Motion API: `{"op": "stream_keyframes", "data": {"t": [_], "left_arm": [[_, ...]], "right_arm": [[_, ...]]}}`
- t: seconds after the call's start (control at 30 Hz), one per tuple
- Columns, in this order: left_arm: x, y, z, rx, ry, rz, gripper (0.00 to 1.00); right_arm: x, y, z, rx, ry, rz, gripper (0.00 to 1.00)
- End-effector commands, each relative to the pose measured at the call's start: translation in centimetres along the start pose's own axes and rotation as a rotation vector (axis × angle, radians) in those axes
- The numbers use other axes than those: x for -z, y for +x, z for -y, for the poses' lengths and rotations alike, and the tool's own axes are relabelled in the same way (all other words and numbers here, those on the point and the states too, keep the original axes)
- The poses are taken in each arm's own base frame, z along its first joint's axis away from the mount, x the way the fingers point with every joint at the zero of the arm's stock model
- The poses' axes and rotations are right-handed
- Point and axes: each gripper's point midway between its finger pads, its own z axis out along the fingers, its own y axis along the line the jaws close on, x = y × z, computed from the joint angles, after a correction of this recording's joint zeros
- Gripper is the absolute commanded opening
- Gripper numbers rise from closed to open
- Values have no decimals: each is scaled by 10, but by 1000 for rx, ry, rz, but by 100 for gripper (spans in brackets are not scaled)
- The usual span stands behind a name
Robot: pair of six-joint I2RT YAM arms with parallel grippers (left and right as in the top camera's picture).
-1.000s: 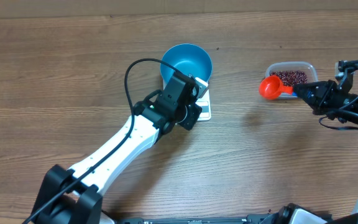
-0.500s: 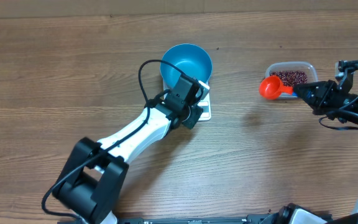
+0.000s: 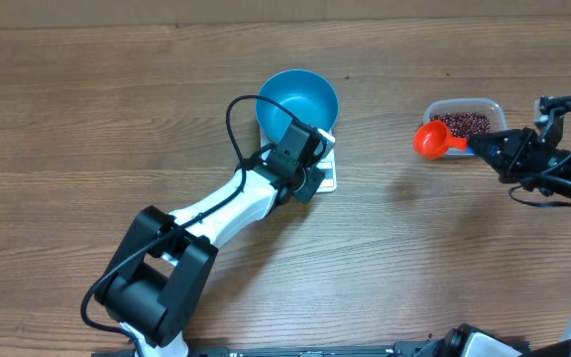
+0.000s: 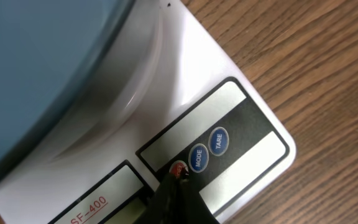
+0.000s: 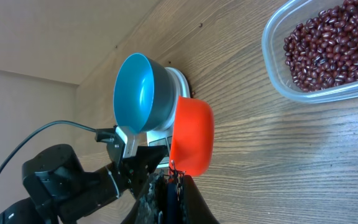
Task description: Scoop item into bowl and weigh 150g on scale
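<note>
Left wrist view: the left gripper, its fingers pressed together into one dark tip, meets the small red button on the panel of the scale, just beside the blue MODE button and TARE button. The blue bowl sits on the scale's platform, on the far side of that panel. From overhead, the left gripper hangs over the scale with the bowl on it, all on a wooden table. Well apart from the scale, the right gripper is clamped on the handle of an orange scoop, which hangs between the scale and a clear tub, right at the tub's edge. The beans lie heaped in that tub. The right wrist view shows the scoop tilted, with the beans beside it.
</note>
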Motion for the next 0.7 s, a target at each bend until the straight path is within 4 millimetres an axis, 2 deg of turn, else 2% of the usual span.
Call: {"op": "stream_keyframes", "data": {"t": [0.0,0.33,0.67], "left_arm": [[-8,0,-4,-21,-25,-5,4],[-14,-1,-5,-23,-33,2,5],[-24,9,-4,-25,-31,-29,4]], "right_arm": [[6,-7,-7,31,-9,22,4],[6,-7,-7,31,-9,22,4],[6,-7,-7,30,-8,22,4]]}}
